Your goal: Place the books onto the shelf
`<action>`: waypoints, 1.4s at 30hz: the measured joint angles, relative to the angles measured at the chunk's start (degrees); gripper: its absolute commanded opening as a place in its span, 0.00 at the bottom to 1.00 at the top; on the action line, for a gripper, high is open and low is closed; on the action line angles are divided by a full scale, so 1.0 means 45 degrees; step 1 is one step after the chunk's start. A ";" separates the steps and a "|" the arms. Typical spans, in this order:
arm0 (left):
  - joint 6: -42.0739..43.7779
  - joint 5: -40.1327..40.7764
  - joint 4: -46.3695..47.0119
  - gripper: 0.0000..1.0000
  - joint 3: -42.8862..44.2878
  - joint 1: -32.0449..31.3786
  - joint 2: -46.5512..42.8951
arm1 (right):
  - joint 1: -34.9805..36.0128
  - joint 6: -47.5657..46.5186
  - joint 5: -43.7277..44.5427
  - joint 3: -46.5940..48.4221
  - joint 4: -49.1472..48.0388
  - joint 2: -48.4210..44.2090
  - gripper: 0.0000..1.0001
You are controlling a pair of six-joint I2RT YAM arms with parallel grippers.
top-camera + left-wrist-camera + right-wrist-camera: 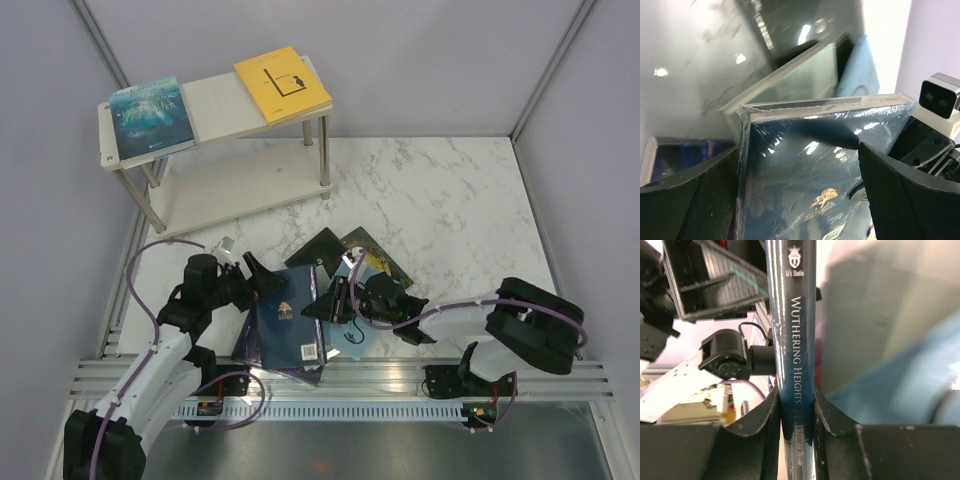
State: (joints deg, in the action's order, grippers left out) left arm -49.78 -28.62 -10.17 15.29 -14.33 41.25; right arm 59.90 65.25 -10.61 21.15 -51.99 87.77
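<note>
Right wrist view: I record the right gripper [796, 407] clamped on the spine of the navy book [796, 340], a finger pressed to each side. The spine title reads Wuthering Heights.

Left wrist view: the left gripper [799, 150] stands spread wide, with a finger at either side of the same book's glossy wrapped cover. I cannot confirm contact. A purple book [685, 157] shows low at the left, beneath the navy one.

Top external view: the navy book lies between the two grippers, close to the near edge of the table [450, 200]. Beside and just beyond it, a light blue book [358, 340], a black book [318, 250] and a green-gold book [375, 258] overlap in a loose heap. Farther back on the left, the shelf [215, 105] carries a teal book [150, 118] and a yellow book [282, 85] flat on its top board, apart from each other.
</note>
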 measured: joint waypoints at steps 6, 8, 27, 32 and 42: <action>0.0500 0.0189 -0.1107 0.95 0.2317 0.0005 -0.0559 | -0.0257 -0.1642 0.0534 0.2108 0.5027 -0.3026 0.00; 0.0593 0.0117 -0.1209 0.95 0.3104 -0.0005 -0.0486 | -0.0767 -0.2103 0.0389 0.2744 0.6285 -0.3813 0.00; 0.0549 -0.2497 0.2987 0.96 0.4231 -0.0063 0.1224 | -0.6125 -0.4022 -0.0962 0.6343 1.2798 -0.5333 0.00; -0.0073 -0.2900 0.4614 0.97 0.3104 -0.0063 0.1423 | -0.6567 -0.3283 -0.2157 0.6742 1.2007 -0.5338 0.00; -0.2011 -0.3458 0.9228 0.98 0.1753 -0.0063 0.1535 | -0.7223 -0.0811 -0.4624 0.5858 0.8359 -0.5255 0.00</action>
State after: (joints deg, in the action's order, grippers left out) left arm -58.83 -44.18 31.35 23.18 -14.61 48.16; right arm 27.40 61.60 -31.42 47.51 -14.37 64.12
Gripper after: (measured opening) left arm 0.987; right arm 0.303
